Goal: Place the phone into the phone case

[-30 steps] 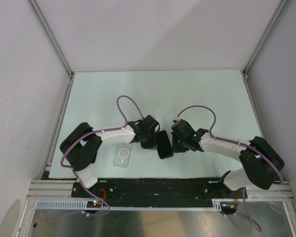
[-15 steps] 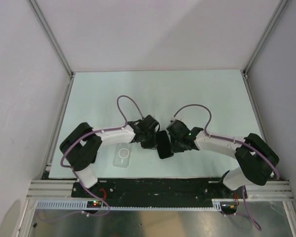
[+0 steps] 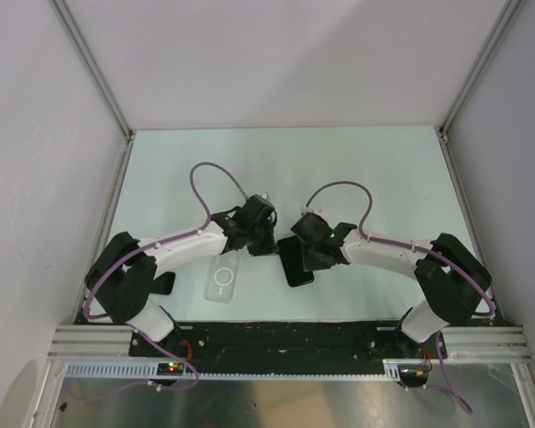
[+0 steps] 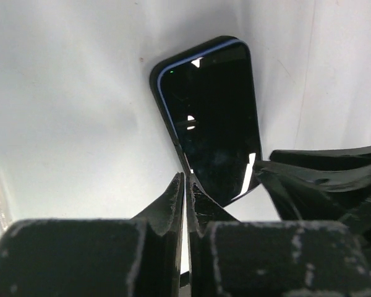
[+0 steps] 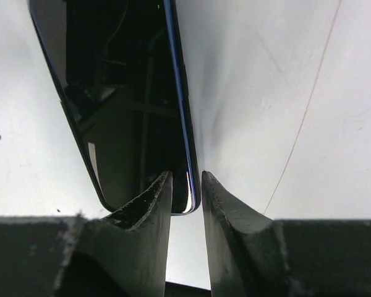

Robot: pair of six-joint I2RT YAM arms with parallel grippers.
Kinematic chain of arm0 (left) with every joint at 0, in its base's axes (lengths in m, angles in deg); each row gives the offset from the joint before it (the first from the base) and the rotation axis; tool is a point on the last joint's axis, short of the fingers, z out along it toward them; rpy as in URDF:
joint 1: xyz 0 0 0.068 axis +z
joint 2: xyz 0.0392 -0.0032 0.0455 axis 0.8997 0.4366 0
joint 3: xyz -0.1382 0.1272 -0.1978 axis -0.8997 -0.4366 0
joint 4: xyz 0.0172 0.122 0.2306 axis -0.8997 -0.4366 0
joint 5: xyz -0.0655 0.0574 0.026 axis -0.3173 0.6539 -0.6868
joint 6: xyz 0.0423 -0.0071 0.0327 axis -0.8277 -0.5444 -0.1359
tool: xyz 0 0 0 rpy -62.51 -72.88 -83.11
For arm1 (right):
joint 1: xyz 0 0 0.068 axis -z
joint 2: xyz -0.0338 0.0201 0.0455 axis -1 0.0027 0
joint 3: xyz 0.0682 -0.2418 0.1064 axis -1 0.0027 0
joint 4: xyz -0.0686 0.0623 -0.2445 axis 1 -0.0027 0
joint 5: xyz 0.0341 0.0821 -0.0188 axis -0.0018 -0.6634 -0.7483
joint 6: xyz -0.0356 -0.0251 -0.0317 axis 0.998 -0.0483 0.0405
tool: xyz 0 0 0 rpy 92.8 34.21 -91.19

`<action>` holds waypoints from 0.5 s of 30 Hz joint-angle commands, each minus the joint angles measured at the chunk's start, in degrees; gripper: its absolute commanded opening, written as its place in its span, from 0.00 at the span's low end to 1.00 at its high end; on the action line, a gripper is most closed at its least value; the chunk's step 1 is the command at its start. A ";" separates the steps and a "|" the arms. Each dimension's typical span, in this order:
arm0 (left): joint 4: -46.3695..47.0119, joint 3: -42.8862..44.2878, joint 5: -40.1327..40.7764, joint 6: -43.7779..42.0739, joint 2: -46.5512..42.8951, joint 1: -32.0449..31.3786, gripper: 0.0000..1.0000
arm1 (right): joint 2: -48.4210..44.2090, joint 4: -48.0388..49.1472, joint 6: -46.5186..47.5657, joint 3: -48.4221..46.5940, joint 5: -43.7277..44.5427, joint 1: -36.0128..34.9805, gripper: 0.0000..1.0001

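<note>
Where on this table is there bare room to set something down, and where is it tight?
Bare: the far half of the table, between the back wall and the left arm and right arm. Crowded: near the middle, where the phone, the phone case and both jaws meet.

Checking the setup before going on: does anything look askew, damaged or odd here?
Nothing looks damaged or spilled. The phone lies screen-up on the table, slightly turned against the phone case, which sits empty beside it. The right tool straddles the phone's edge.
</note>
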 commanded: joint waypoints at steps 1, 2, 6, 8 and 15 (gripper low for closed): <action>-0.95 1.30 1.32 -1.73 0.09 1.73 0.07 | -4.59 4.12 1.81 -4.08 3.96 2.53 0.32; -1.05 1.68 2.21 -1.68 0.60 2.31 0.06 | -5.25 4.54 2.09 -4.34 3.32 3.54 0.32; -1.92 2.74 4.73 0.87 2.40 4.96 0.01 | -5.24 5.84 2.07 -4.72 1.23 7.59 0.26; -1.94 4.14 4.78 1.37 4.16 5.32 0.00 | -4.11 5.51 1.70 -4.80 1.04 9.05 0.22; -1.97 8.58 4.32 1.92 10.49 5.39 0.00 | -0.49 4.56 0.54 -3.66 1.73 9.20 0.14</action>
